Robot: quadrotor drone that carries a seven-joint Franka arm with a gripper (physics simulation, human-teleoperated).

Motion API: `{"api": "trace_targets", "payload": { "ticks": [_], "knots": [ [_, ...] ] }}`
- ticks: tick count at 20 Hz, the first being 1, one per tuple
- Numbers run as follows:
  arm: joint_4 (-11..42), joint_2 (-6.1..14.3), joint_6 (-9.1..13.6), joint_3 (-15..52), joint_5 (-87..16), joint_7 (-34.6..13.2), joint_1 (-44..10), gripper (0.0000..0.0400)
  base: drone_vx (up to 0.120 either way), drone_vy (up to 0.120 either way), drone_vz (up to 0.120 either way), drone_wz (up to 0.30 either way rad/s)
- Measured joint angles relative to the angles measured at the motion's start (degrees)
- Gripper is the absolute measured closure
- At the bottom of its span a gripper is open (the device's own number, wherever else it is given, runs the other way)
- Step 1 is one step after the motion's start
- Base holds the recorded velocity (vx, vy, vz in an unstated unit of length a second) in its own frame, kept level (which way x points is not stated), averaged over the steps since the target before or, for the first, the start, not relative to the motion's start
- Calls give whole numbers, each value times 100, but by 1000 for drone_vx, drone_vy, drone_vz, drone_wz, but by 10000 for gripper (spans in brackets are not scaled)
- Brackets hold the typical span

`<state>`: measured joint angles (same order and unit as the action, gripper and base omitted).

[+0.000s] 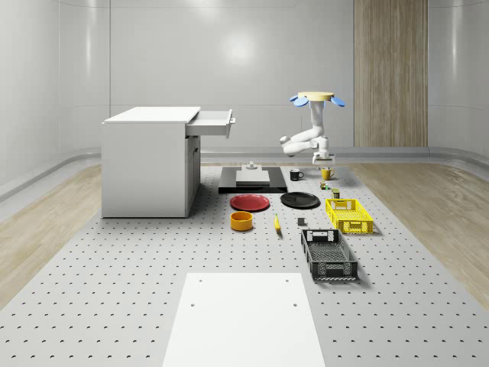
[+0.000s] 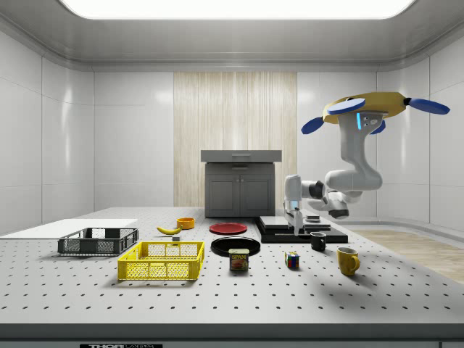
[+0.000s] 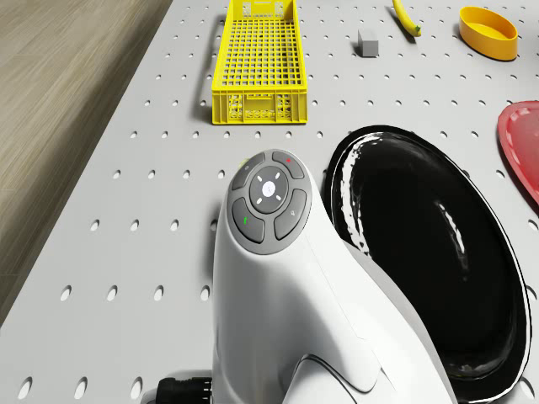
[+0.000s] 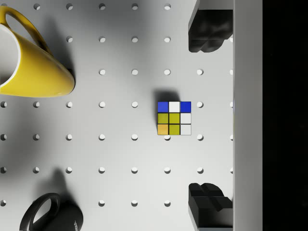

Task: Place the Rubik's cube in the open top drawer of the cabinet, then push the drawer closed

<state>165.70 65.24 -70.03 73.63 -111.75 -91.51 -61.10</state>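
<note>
- The small multicoloured Rubik's cube (image 4: 174, 117) sits on the grey perforated table (image 1: 114, 290), at the centre of the wrist view, between the yellow ceramic mug (image 4: 33, 62) and the black mug (image 4: 50, 214) on one side and the gripper's fingers (image 4: 209, 29) on the other.
- In the side view it lies right of centre, beside the small labelled tin can (image 2: 238, 259).
- The drone (image 2: 373, 109) hovers in the side view's upper right, above the mugs. The two-finger gripper (image 2: 294, 217) hangs above the table, jaws spread wide and holding nothing, well clear of the cube.
- Handling estimate: light, rigid plastic with smooth faces that may slip. Take hold across two opposite flat sides, square to the faces.
- The white cabinet's open top drawer (image 1: 214, 122) stands well apart, upper left of centre in the whole-scene view.
- The drawer's interior is hidden.
- In the drone view the white arm (image 3: 278, 295) covers the cube.
</note>
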Motion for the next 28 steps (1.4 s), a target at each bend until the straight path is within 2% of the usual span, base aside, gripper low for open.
{"api": "trace_targets", "payload": {
  "ticks": [3,17,22,28],
  "knots": [
    [-6,88,-77,30,46,-32,-34,0,93,0,-120,0],
    [-33,471,-426,147,244,-153,-163,0,-14,-9,-109,0],
    [-48,611,-570,129,260,-178,-192,0,0,16,-8,0],
    [-121,832,-899,-238,-44,-145,-181,0,0,0,0,0]
  ]
}}
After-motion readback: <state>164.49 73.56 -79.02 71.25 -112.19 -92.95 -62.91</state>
